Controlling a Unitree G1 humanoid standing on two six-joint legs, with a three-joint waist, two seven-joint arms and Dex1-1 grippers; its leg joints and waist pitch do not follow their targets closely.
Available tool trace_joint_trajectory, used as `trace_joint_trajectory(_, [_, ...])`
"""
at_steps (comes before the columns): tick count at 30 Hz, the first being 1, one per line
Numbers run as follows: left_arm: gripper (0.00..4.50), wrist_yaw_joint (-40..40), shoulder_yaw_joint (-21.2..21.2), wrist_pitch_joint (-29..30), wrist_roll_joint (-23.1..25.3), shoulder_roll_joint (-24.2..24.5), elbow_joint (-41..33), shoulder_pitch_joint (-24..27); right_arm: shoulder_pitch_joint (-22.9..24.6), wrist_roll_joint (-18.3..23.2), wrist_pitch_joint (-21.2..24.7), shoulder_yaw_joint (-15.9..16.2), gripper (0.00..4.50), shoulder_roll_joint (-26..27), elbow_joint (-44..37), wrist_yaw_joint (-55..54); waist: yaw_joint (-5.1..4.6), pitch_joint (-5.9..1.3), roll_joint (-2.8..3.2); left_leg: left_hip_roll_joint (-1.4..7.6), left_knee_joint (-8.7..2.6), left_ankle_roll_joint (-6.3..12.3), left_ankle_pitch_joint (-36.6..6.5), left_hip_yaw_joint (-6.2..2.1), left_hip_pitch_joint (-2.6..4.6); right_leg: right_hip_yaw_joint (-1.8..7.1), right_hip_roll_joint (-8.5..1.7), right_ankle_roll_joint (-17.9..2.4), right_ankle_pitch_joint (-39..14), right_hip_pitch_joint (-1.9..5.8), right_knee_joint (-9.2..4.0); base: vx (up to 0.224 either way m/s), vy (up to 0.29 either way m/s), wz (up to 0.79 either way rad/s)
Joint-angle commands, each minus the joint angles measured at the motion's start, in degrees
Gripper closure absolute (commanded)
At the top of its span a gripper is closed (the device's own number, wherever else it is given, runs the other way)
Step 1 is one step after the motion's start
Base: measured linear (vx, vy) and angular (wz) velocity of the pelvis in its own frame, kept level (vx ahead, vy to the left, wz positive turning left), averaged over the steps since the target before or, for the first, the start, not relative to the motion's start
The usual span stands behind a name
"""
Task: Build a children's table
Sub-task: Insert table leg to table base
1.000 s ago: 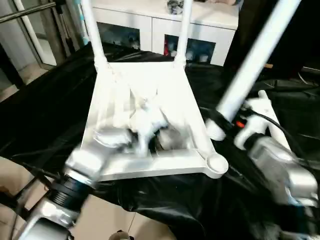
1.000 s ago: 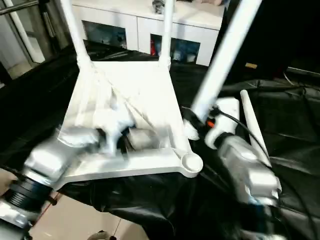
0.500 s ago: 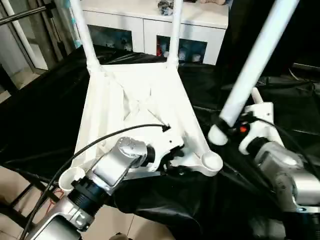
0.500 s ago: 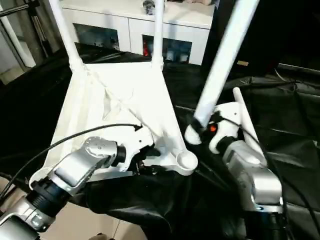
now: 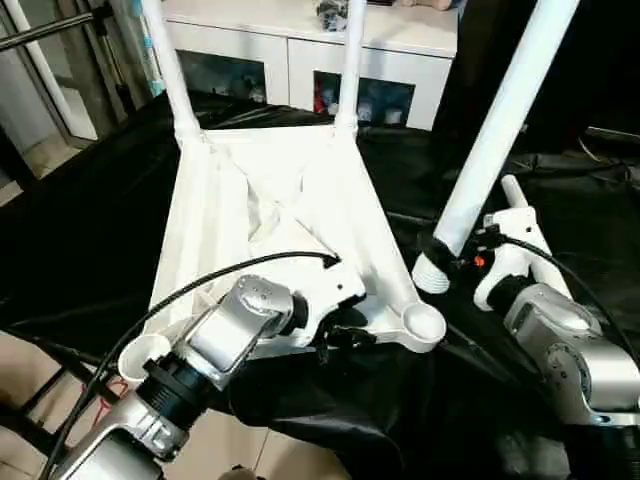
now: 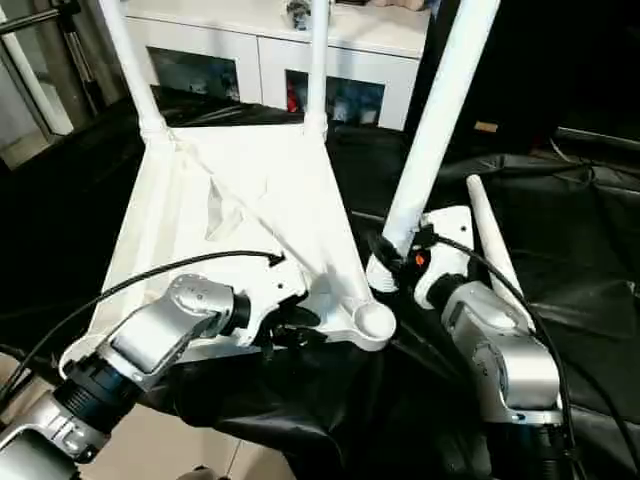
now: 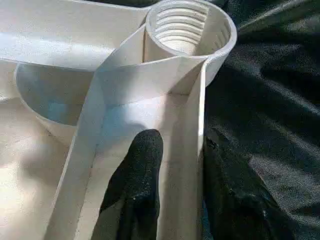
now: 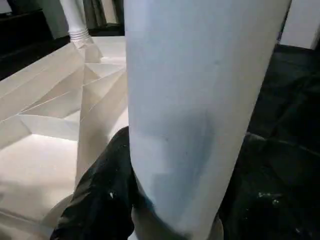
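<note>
The children's table top (image 5: 270, 190) lies underside up on black cloth, with two white legs (image 5: 165, 60) standing in its far corner sockets. My right gripper (image 5: 450, 258) is shut on a third leg (image 5: 500, 120), held steeply tilted. Its threaded end (image 5: 430, 278) hangs just above and behind the near right socket (image 5: 423, 325). My left gripper (image 5: 335, 335) is at the near rim beside that socket. It is open, with one finger (image 7: 140, 185) inside the rim wall and the other outside over the cloth. A fourth leg (image 6: 490, 240) lies on the cloth behind my right wrist.
A white cabinet (image 5: 300, 50) with glass doors stands behind the table top. The black cloth (image 5: 80, 230) covers the whole work surface and hangs over its near edge above the tan floor (image 5: 40, 360). The near left socket (image 5: 140, 358) stands open.
My left arm has swung from over the ribbed underside down to the near rim, and its jaws have narrowed around the rim wall. The held leg's lower end has dipped slightly toward the socket.
</note>
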Motion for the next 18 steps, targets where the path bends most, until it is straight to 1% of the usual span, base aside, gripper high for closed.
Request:
trace_joint_trajectory(1, [3.47, -0.3, -0.7, 0.5, 0.4, 0.6, -0.4, -0.5, 0.2, 0.3, 0.3, 0.1, 2.63, -0.4, -2.1, 0.3, 0.00, -3.84, -0.02, 0.66, -3.70, -0.10, -9.6, -0.08, 0.23, 2.71, -3.69, -8.0, -12.0, 3.27, -5.08, 0.000, 0.000, 0.00])
trace_joint_trajectory(3, [3.52, -0.6, -0.8, 0.6, 0.5, 0.7, -0.5, -0.5, 0.3, 0.3, 0.3, 0.1, 2.63, -0.4, -2.1, 0.3, -0.01, -3.83, -0.06, 0.64, -3.70, -0.02, -9.6, -0.07, 0.21, 2.72, -3.73, -7.9, -12.3, 3.28, -5.15, 0.000, 0.000, 0.00])
trace_joint_trajectory(4, [3.73, -0.9, -0.9, 0.6, 0.6, 0.9, -0.5, -0.4, 0.4, 0.4, 0.3, 0.2, 2.63, -0.3, -2.2, 0.4, -0.03, -3.80, -0.03, 0.65, -3.70, -0.03, -9.7, -0.06, 0.22, 2.72, -3.71, -7.9, -12.5, 3.23, -5.18, 0.000, 0.000, 0.00])
trace_joint_trajectory(5, [3.73, -1.0, -0.8, 0.6, 0.7, 0.9, -0.6, -0.3, 0.4, 0.4, 0.3, 0.2, 2.63, -0.3, -2.2, 0.4, -0.05, -3.76, 0.08, 0.66, -3.75, -0.09, -10.1, -0.08, 0.27, 2.69, -3.70, -7.8, -13.1, 3.19, -5.25, 0.000, 0.000, 0.00])
trace_joint_trajectory(6, [3.90, -1.0, -0.8, 0.6, 0.7, 0.9, -0.6, -0.3, 0.4, 0.4, 0.3, 0.2, 2.63, -0.3, -2.2, 0.4, -0.07, -3.78, 0.01, 0.63, -3.71, -0.10, -10.1, -0.06, 0.24, 2.70, -3.69, -7.7, -13.2, 3.22, -5.27, 0.000, 0.000, 0.00])
trace_joint_trajectory(7, [3.95, -1.3, -0.8, 0.5, 0.8, 1.1, -0.6, -0.2, 0.4, 0.4, 0.3, 0.2, 2.63, -0.3, -2.3, 0.4, -0.03, -3.75, 0.03, 0.64, -3.76, -0.14, -10.3, -0.09, 0.26, 2.69, -3.72, -7.6, -13.6, 3.19, -5.31, 0.000, 0.000, 0.00])
trace_joint_trajectory(8, [3.95, -1.7, -0.8, 0.0, 1.0, 1.6, -0.3, -0.2, 0.4, 0.5, 0.2, 0.3, 2.63, -0.3, -2.3, 0.5, -0.07, -3.73, -0.10, 0.64, -3.77, -0.15, -10.4, -0.08, 0.25, 2.69, -3.69, -7.6, -13.8, 3.18, -5.33, 0.000, 0.000, 0.00])
trace_joint_trajectory(9, [4.10, -1.7, -0.8, 0.0, 1.0, 1.6, -0.3, -0.2, 0.4, 0.5, 0.2, 0.3, 2.63, -0.3, -2.3, 0.5, -0.06, -3.71, 0.00, 0.64, -3.81, -0.21, -10.6, -0.10, 0.27, 2.69, -3.74, -7.4, -14.4, 3.16, -5.37, 0.000, 0.000, 0.00])
trace_joint_trajectory(10, [4.10, -2.1, -0.8, -0.5, 1.3, 2.2, -0.1, 0.0, 0.4, 0.6, 0.2, 0.4, 2.63, -0.3, -2.3, 0.6, -0.06, -3.72, -0.04, 0.66, -3.81, -0.22, -10.6, -0.11, 0.28, 2.68, -3.72, -7.3, -14.6, 3.12, -5.38, 0.000, 0.000, 0.00])
trace_joint_trajectory(11, [4.27, -2.3, -0.8, -0.9, 1.5, 2.6, 0.2, 0.0, 0.3, 0.7, 0.1, 0.5, 2.63, -0.3, -2.3, 0.8, -0.07, -3.69, -0.04, 0.67, -3.85, -0.21, -10.8, -0.14, 0.27, 2.69, -3.74, -7.2, -14.8, 3.11, -5.40, 0.000, 0.000, 0.00])
trace_joint_trajectory(12, [4.27, -3.2, -0.7, -2.8, 2.0, 4.0, 0.8, 0.2, -0.1, 1.1, 0.2, 0.6, 2.63, -0.4, -2.1, 1.4, -0.09, -3.68, -0.12, 0.67, -3.86, -0.22, -10.8, -0.12, 0.24, 2.70, -3.77, -7.2, -15.0, 3.14, -5.44, 0.000, 0.000, 0.00])
trace_joint_trajectory(14, [4.44, -3.5, -0.7, -3.3, 2.2, 4.3, 0.9, 0.3, -0.2, 1.3, 0.2, 0.6, 2.63, -0.4, -2.0, 1.6, -0.17, -3.73, -0.06, 0.67, -3.91, -0.17, -10.8, -0.19, 0.18, 2.70, -3.78, -7.0, -15.0, 3.17, -5.37, 0.000, 0.000, 0.00])
trace_joint_trajectory(15, [4.44, -3.8, -0.5, -3.8, 2.3, 5.0, 1.3, 0.3, -0.4, 1.7, 0.4, 0.7, 2.63, -0.5, -1.9, 2.2, -0.24, -3.68, -0.19, 0.69, -3.90, -0.23, -11.0, -0.14, 0.25, 2.67, -3.69, -6.9, -15.0, 3.06, -5.41, 0.000, 0.000, 0.00])
trace_joint_trajectory(16, [4.50, -4.1, 0.3, -5.0, 2.1, 5.7, 2.1, 0.3, -0.8, 2.7, 1.0, 0.9, 2.63, -0.6, -1.8, 3.6, -0.16, -3.64, -0.26, 0.64, -3.92, -0.02, -11.1, -0.16, 0.27, 2.66, -3.79, -7.0, -15.5, 3.10, -5.41, 0.000, 0.000, 0.00])
trace_joint_trajectory(17, [4.50, -3.7, 2.0, -6.7, 2.3, 6.7, 4.0, -0.2, -1.3, 4.3, 1.9, 1.8, 2.63, -1.3, -1.8, 6.7, -0.24, -3.66, -0.36, 0.61, -3.88, 0.11, -11.1, -0.12, 0.21, 2.65, -3.73, -6.9, -15.7, 3.10, -5.39, 0.000, 0.000, 0.00])
trace_joint_trajectory(18, [4.50, -3.4, 2.6, -7.6, 2.4, 7.0, 4.9, -0.4, -1.4, 4.5, 2.1, 2.2, 2.63, -1.7, -1.7, 7.7, -0.21, -3.69, -0.32, 0.62, -3.89, 0.21, -11.0, -0.16, 0.21, 2.62, -3.76, -6.9, -15.6, 3.19, -5.39, 0.000, 0.000, 0.00])
